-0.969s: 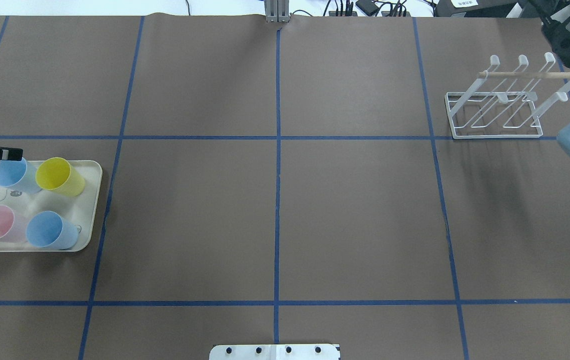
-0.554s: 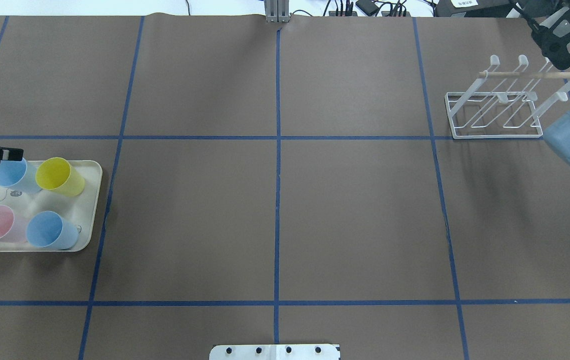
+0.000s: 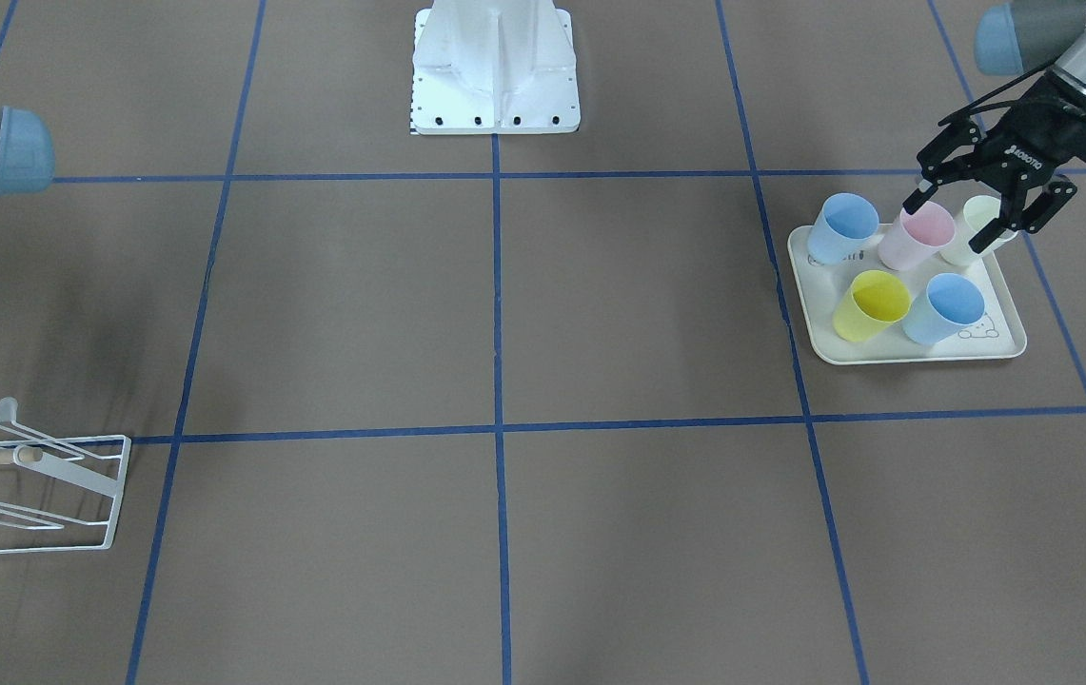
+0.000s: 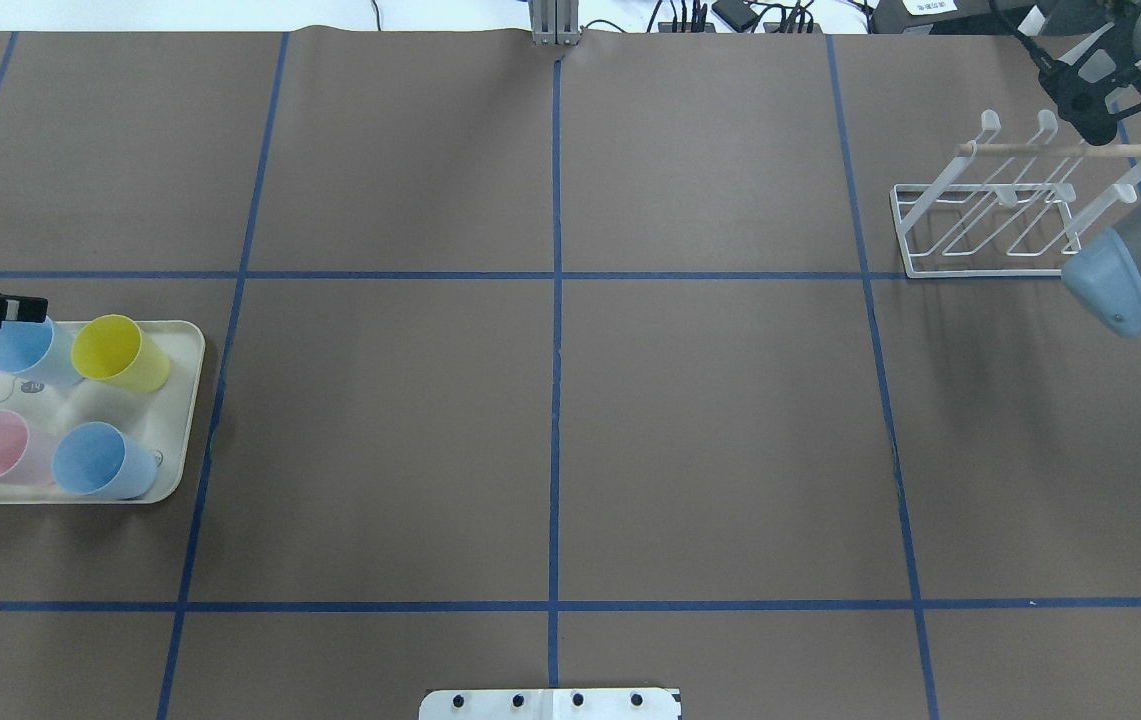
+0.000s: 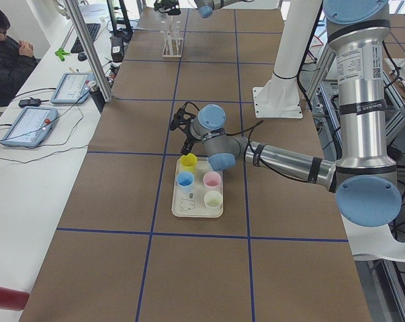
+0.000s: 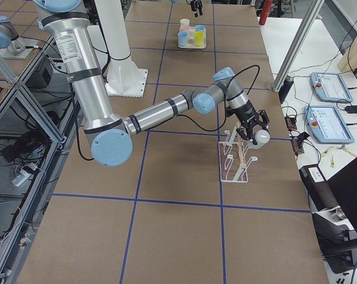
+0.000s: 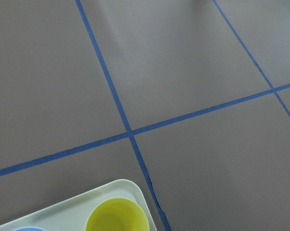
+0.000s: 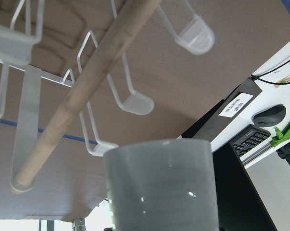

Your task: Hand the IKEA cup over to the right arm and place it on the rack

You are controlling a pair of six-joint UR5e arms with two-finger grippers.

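Cups fill the cream tray [image 3: 999, 350] in the front-facing view: two blue cups [image 3: 838, 226], a yellow cup [image 3: 871, 304], a pink cup [image 3: 918, 238] and a pale green cup [image 3: 978, 221]. My left claw [image 3: 950, 225] hangs high above the tray's front edge, spread wide and holding nothing. One fingertip only looks to be over the pink cup's rim and the other over the pale green one. The rack [image 3: 38, 480] stands at the other end of the desk [image 3: 495, 314], partly cut off by the frame edge.

From overhead, only a tip of my left claw shows, by the tray's far corner. My right claw [image 4: 1088, 110] sits above the rack's wooden dowel [image 4: 1060, 149]; I cannot make out a cup there.

The left side view shows my left arm bent low, with its claw above the tray.

In the right side view, my right arm [image 6: 160, 115] reaches out to the rack. My right claw is clenched round the IKEA cup [image 6: 261, 137], a pale grey-white one held in the air just beside the dowel.

My left wrist camera sees a tray corner, the yellow cup's rim and blue tape [image 7: 130, 132] crossing on the desk.

My right wrist camera has the IKEA cup large at the bottom, with the dowel slanting just beyond it and the hooked prongs behind. I cannot tell whether cup and rack touch.
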